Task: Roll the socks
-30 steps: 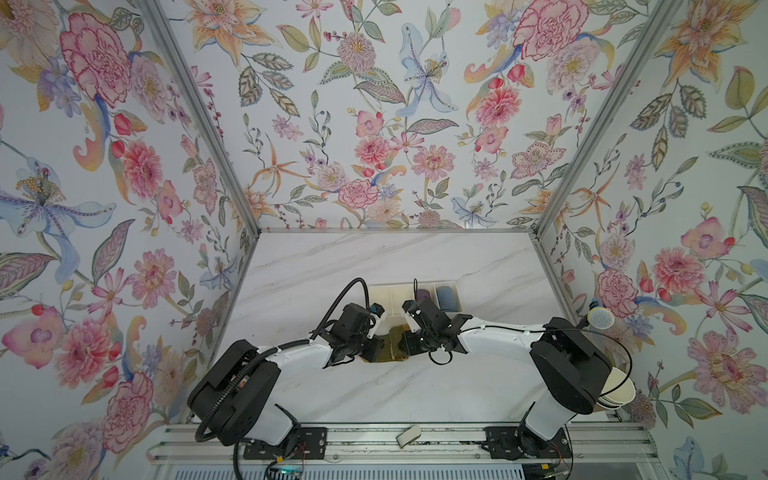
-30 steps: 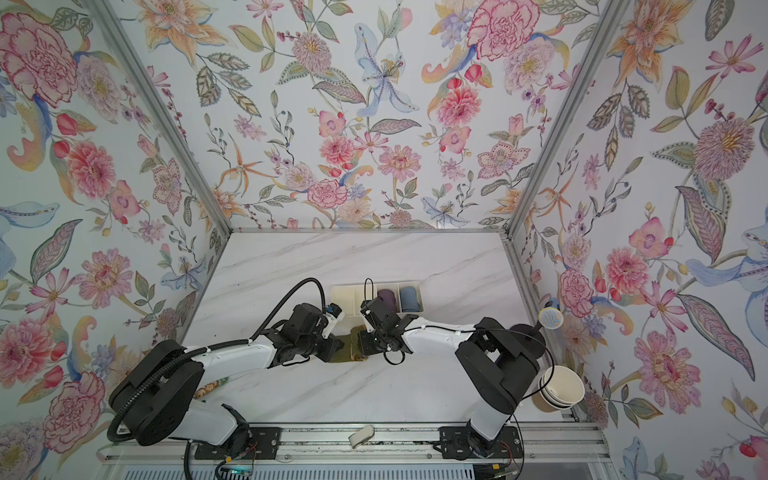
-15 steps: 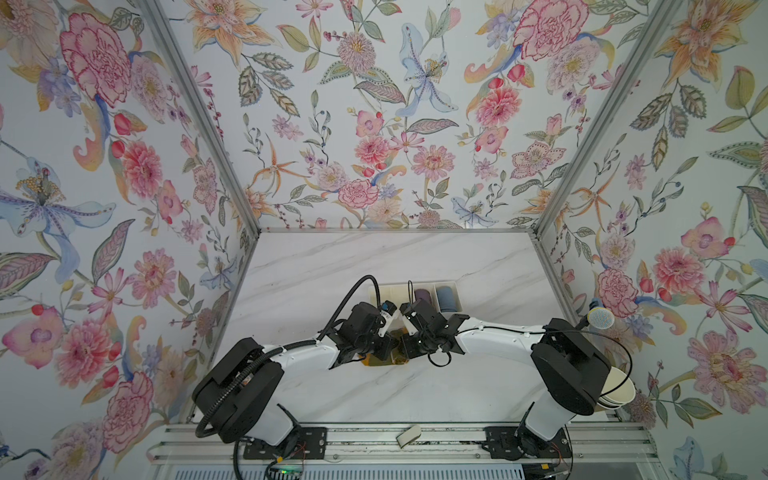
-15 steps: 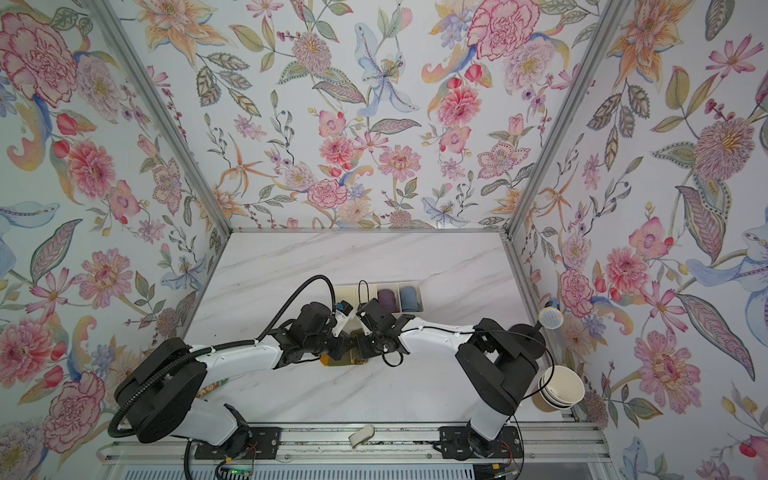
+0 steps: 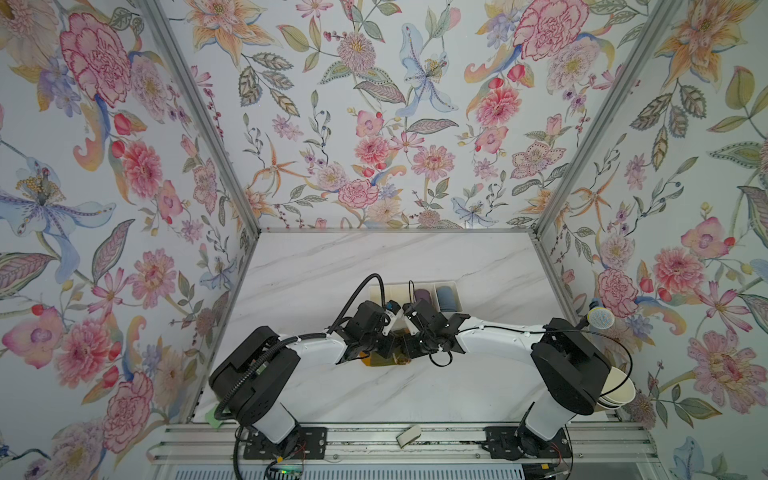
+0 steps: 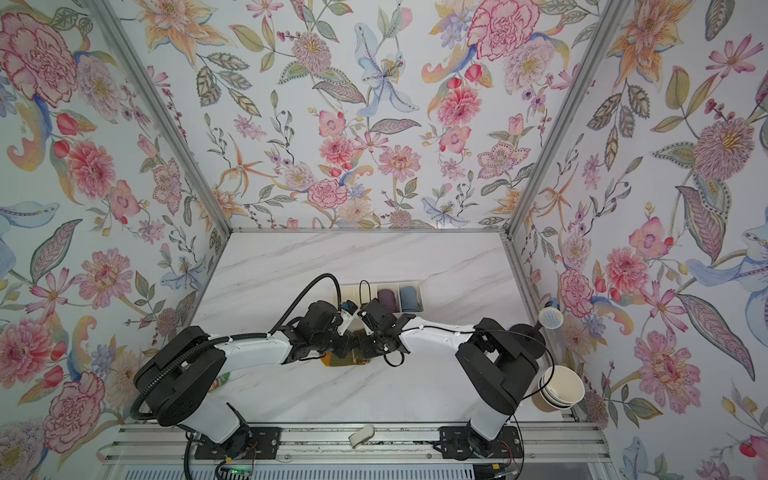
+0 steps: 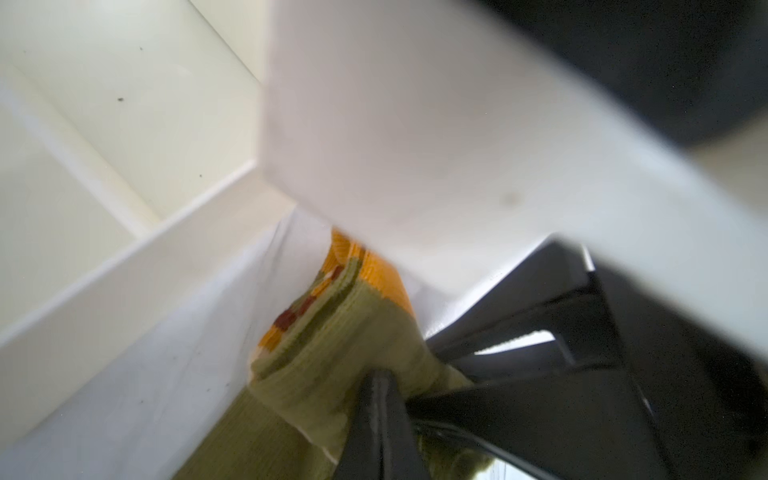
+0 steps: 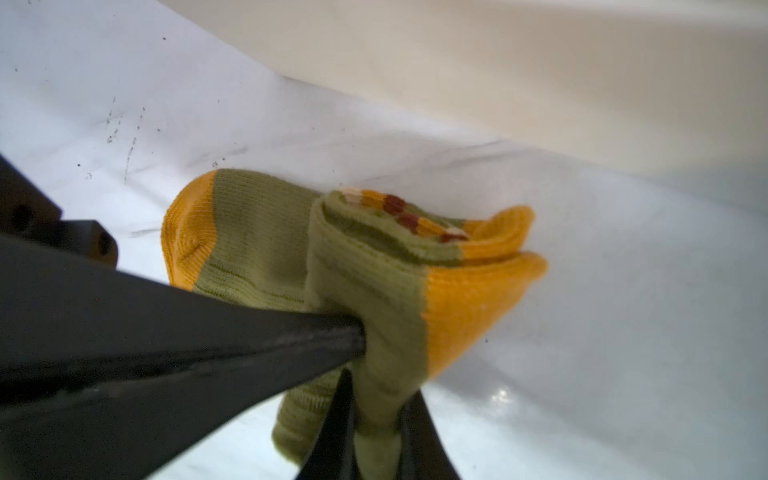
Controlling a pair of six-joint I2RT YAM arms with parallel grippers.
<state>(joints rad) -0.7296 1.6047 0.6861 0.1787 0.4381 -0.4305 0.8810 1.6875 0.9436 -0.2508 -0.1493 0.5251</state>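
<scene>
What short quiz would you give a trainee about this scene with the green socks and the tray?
1. True or false: the olive-green socks lie inside the tray.
2. Which roll fills the tray compartment nearest the right arm's side? A. a red sock roll. B. the blue sock roll. C. a white sock roll.
3. What is the right claw closed on?

Key
1. False: they lie on the marble table, in front of the tray.
2. B.
3. The olive-green socks, already partly rolled.
</scene>
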